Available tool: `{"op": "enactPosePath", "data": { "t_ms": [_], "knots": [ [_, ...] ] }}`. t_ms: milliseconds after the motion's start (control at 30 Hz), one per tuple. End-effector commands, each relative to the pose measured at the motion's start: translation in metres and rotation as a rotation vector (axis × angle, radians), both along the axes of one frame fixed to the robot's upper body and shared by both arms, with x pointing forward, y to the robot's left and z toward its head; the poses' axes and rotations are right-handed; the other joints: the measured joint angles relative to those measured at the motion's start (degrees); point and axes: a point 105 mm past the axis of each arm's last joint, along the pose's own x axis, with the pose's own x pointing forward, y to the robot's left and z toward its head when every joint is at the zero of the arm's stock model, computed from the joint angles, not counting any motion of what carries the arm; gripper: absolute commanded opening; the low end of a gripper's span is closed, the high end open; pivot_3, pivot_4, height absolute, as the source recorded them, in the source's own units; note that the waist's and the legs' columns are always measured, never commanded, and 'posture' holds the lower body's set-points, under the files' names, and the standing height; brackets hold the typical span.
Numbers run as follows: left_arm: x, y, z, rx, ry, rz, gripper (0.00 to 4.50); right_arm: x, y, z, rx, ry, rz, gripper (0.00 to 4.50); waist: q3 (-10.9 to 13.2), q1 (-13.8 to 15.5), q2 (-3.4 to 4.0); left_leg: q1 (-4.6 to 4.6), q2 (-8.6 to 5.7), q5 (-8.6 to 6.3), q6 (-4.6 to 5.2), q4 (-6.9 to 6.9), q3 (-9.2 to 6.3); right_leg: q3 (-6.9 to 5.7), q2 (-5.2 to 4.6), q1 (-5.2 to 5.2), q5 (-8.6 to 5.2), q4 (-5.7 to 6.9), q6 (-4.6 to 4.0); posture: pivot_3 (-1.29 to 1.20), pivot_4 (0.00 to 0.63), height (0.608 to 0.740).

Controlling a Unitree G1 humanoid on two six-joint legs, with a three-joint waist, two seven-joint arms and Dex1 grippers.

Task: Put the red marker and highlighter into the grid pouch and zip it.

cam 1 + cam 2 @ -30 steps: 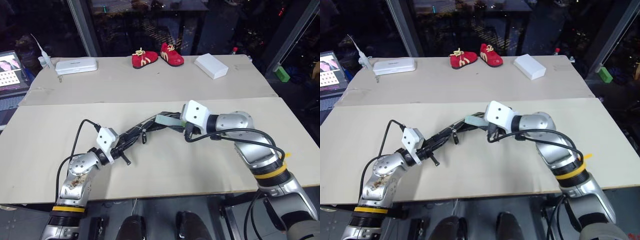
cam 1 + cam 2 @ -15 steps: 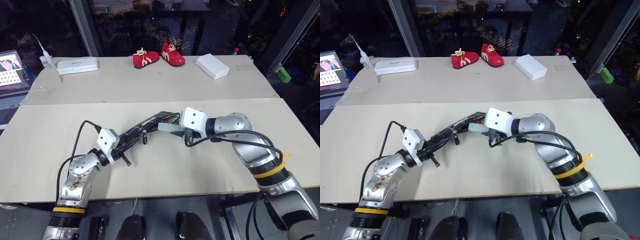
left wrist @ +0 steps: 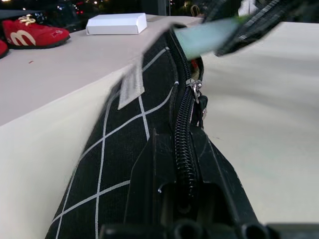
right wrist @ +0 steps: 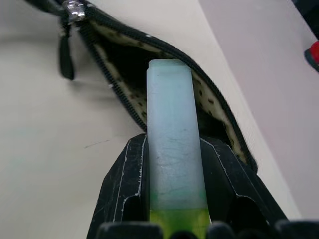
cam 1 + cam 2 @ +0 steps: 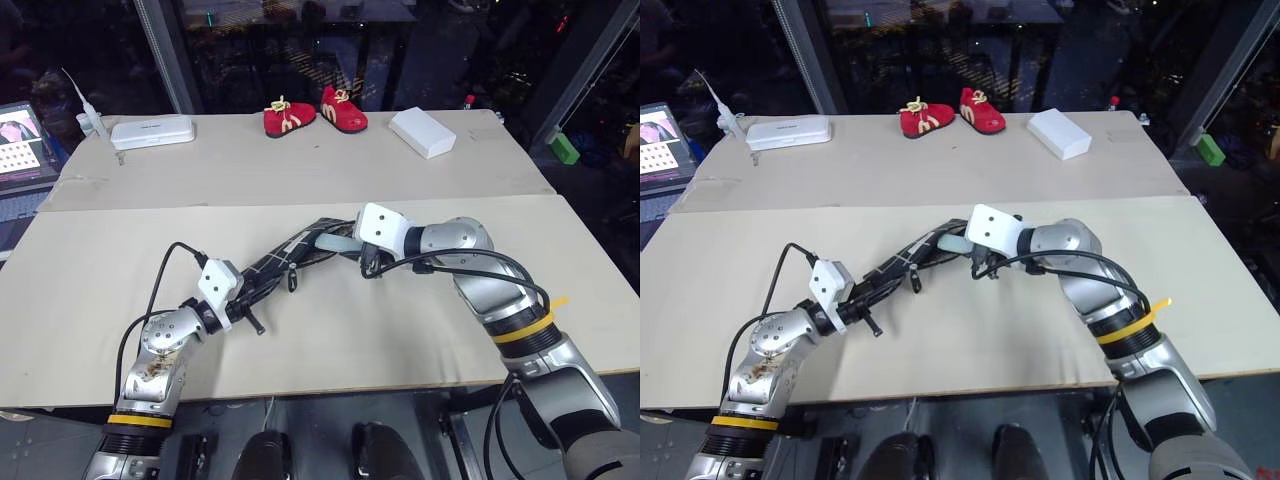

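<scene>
The grid pouch (image 5: 290, 258) is pinched at its zipped end by the left gripper (image 3: 182, 164). The highlighter (image 4: 172, 144), clamped in the right gripper (image 4: 174, 172), has been brought cap-first to the open mouth (insertion seems imminent; zipping remains).

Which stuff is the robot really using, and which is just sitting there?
Using:
- grid pouch, pinched by the left gripper
- highlighter, held by the right gripper at the pouch's open mouth

Just sitting there:
- red shoes
- white box
- white case
- laptop
</scene>
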Motion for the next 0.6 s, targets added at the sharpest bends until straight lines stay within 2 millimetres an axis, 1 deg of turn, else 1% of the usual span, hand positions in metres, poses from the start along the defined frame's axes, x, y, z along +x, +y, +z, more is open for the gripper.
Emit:
{"op": "enactPosePath", "data": {
  "t_ms": [33,133,200,300,467,600],
  "knots": [
    [-0.006,-0.009,0.009,0.024,-0.059,-0.057,0.00,0.000,0.018,0.003,-0.102,-0.105,0.091,1.07,0.0,0.0,0.00,0.00,0.00,0.00,0.00,0.00,0.01,0.00,0.00,0.00,0.00,0.00,0.00,0.00,0.150,0.740],
    [-0.008,-0.011,0.008,0.030,-0.056,-0.070,0.00,-0.002,0.032,-0.002,-0.170,-0.157,0.162,1.07,0.0,-0.3,0.00,0.00,0.00,0.00,0.00,0.00,0.04,0.02,0.00,-0.02,0.00,0.01,0.00,0.00,0.150,0.740],
    [-0.009,-0.012,0.008,0.028,-0.054,-0.078,0.00,-0.003,0.050,-0.006,-0.231,-0.220,0.238,1.07,0.0,-0.4,0.00,0.00,0.01,0.01,-0.01,0.00,0.03,0.02,0.02,-0.03,0.00,0.03,0.00,0.00,0.150,0.740],
    [-0.010,-0.014,0.008,0.027,-0.054,-0.083,0.00,-0.004,0.064,-0.011,-0.278,-0.276,0.302,1.07,0.0,-0.3,0.01,0.02,0.01,0.03,-0.04,0.00,0.05,0.02,0.02,-0.02,0.00,0.06,0.00,0.00,0.150,0.740],
    [-0.011,-0.018,0.008,0.016,-0.055,-0.086,0.00,-0.018,0.087,-0.012,-0.231,-0.321,0.433,1.07,0.0,0.0,0.01,-0.03,0.01,0.04,-0.06,0.00,0.10,-0.02,-0.01,-0.02,0.00,0.04,0.00,0.00,0.150,0.740],
    [-0.013,-0.018,0.009,0.007,-0.054,-0.085,0.00,-0.026,0.091,-0.013,-0.167,-0.315,0.492,1.07,0.0,0.0,0.01,-0.03,0.00,0.04,-0.06,0.01,0.09,-0.02,-0.02,-0.02,0.00,0.04,0.00,0.00,0.150,0.740]
  ]
}}
